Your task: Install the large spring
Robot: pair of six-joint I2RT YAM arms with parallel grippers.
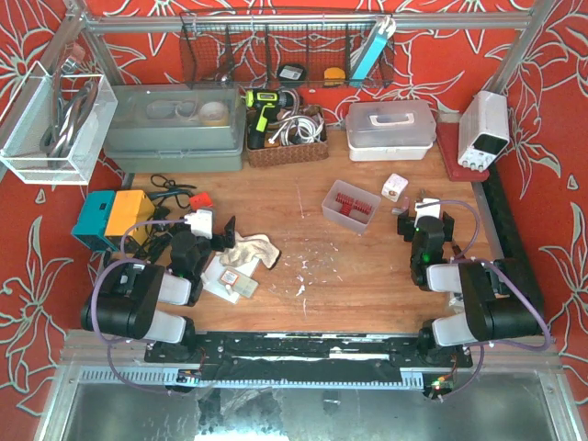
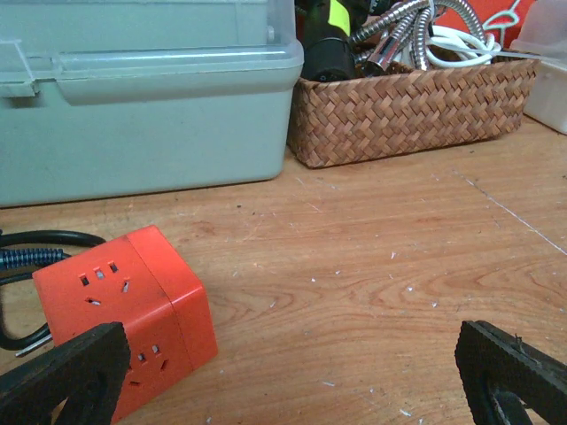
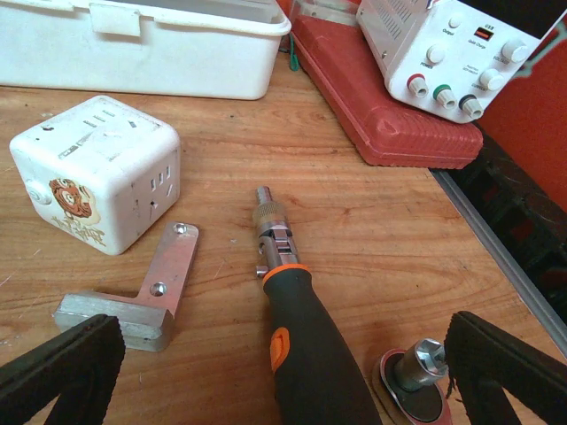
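Right hand (image 3: pixel 283 376) spread astride probable screwdriver (image 3: pixel 306 341)

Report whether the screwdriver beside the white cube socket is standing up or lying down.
Lying down. The screwdriver rests flat on the table, with its handle nearest the camera and its metal tip pointing away.

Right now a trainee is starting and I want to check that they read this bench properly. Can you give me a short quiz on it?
1. True or false: the right tool is shut on the screwdriver.
2. Which lies on the table beside the screwdriver? A metal bracket; B scissors; C hammer.
3. Fill in: in the left wrist view, a woven ____ stands right of the grey box.

Key: 1 false, it is open and the screwdriver lies on the table; 2 A; 3 basket.
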